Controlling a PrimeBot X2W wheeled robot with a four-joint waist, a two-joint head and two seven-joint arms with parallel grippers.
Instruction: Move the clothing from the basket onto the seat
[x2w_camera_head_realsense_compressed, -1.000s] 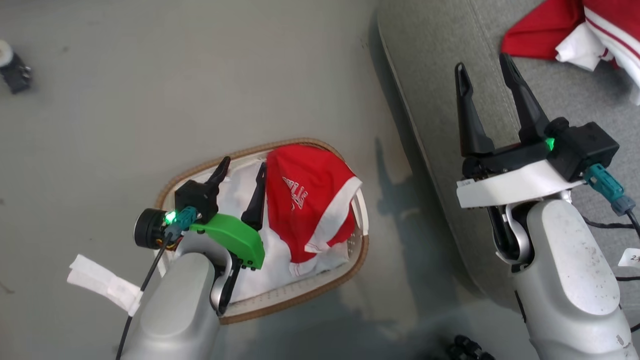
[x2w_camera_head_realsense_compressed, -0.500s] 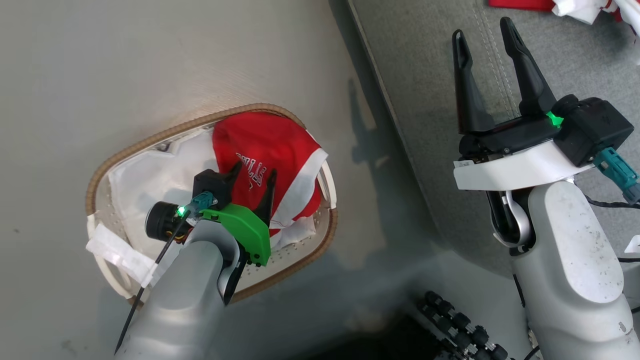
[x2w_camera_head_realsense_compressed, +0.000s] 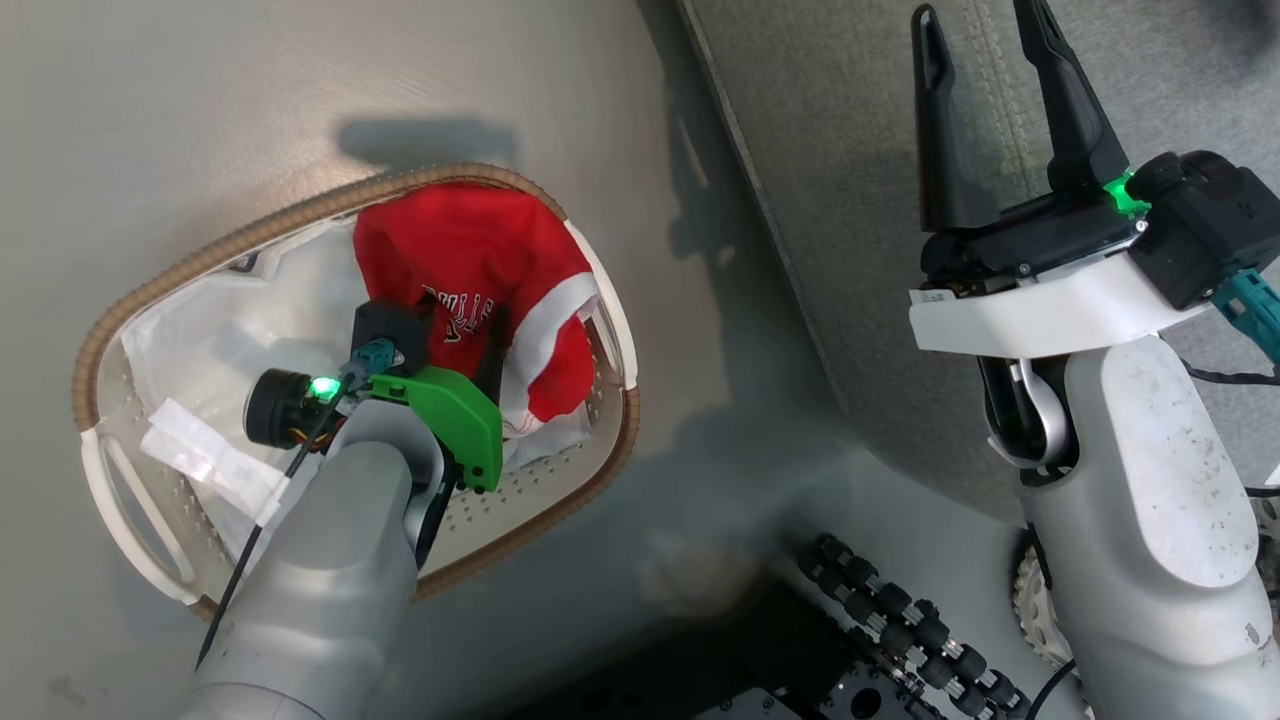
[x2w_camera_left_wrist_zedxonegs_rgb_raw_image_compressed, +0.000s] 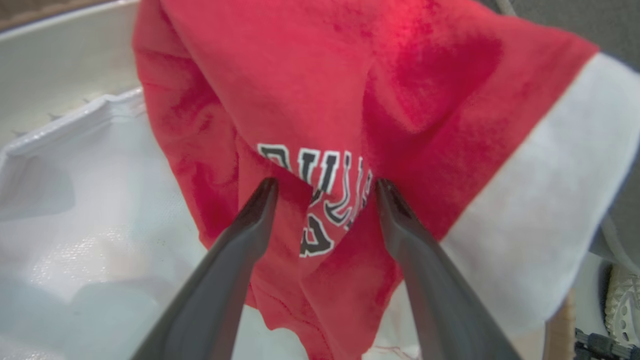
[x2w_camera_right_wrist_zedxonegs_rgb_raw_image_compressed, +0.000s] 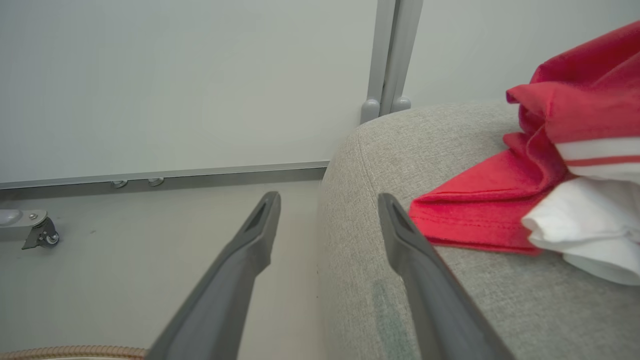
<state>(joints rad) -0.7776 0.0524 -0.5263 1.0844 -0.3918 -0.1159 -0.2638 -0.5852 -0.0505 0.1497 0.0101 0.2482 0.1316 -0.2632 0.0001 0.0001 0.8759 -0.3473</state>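
The fingers (x2w_camera_left_wrist_zedxonegs_rgb_raw_image_compressed: 235, 260) of the left gripper (x2w_camera_left_wrist_zedxonegs_rgb_raw_image_compressed: 325, 187) are being held wide apart, down inside the basket (x2w_camera_head_realsense_compressed: 250, 232). Their tips are being set right at the red garment (x2w_camera_left_wrist_zedxonegs_rgb_raw_image_compressed: 310, 90), one on each side of its letters, and no cloth is being squeezed between them. This garment is being cradled in the basket's end nearer the seat (x2w_camera_right_wrist_zedxonegs_rgb_raw_image_compressed: 400, 145), on the white liner (x2w_camera_left_wrist_zedxonegs_rgb_raw_image_compressed: 90, 210). The right gripper (x2w_camera_head_realsense_compressed: 975, 30) is being held wide apart too, with nothing in it, above the seat's edge. The other red garment (x2w_camera_right_wrist_zedxonegs_rgb_raw_image_compressed: 480, 215) is being carried by the seat, bunched up.
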